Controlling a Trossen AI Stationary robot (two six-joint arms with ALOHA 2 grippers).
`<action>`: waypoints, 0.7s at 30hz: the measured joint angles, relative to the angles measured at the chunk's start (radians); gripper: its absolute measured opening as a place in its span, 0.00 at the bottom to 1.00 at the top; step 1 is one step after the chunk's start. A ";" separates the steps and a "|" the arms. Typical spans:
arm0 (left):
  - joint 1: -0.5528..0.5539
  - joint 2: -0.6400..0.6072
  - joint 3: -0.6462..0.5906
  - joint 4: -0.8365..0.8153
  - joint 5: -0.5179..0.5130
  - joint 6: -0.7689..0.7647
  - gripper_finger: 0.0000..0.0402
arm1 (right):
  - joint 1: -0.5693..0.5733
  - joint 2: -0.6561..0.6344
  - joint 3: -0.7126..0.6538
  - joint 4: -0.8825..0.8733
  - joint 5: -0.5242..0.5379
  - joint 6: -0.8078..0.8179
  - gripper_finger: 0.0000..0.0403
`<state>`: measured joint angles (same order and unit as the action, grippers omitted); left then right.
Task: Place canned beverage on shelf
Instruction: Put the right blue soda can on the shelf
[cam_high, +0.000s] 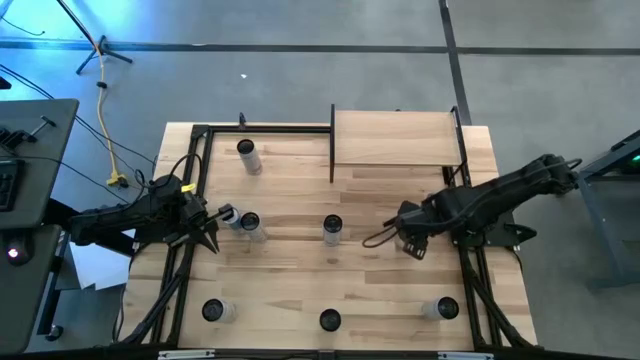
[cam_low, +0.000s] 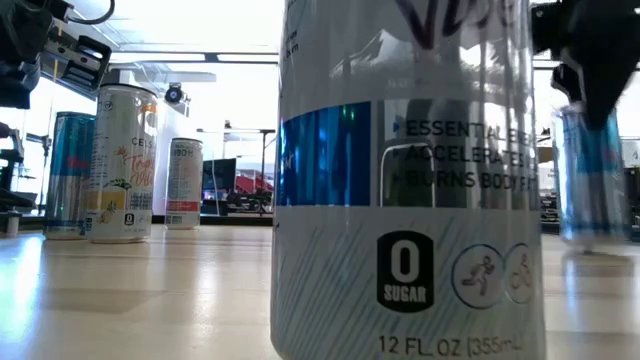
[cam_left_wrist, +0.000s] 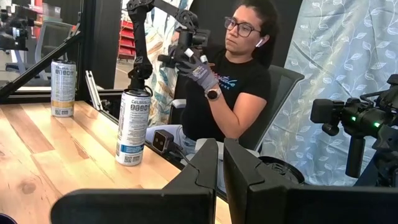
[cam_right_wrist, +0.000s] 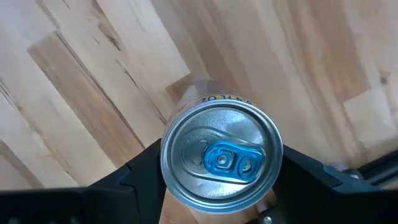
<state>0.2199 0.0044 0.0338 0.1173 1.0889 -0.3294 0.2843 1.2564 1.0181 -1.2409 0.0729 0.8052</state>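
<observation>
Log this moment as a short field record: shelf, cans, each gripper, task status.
shelf: light-wood board at the table's far edge, nothing on it
cans: seven stand loose on the table, an eighth sits between the right gripper's fingers
left gripper: shut, empty, by the table's left side near a can
right gripper: around a blue-tabbed can, fingers either side of it
task status: can not yet on shelf

The left hand has its 2 dark fingers pressed together. On the wooden counter stand 2 cans, well apart. Beyond, a seated person handles a dark device.
</observation>
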 joint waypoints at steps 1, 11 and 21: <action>0.000 0.000 0.000 0.000 0.000 0.000 0.01 | -0.009 0.000 0.026 -0.013 0.002 -0.002 0.57; 0.000 0.000 0.000 0.000 0.000 0.000 0.01 | -0.181 -0.002 0.468 -0.342 0.184 -0.053 0.57; 0.000 0.000 0.000 0.000 0.000 0.000 0.01 | -0.558 0.001 0.742 -0.332 0.161 -0.301 0.57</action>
<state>0.2199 0.0043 0.0338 0.1173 1.0889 -0.3294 -0.2739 1.2571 1.7602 -1.5730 0.2334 0.5042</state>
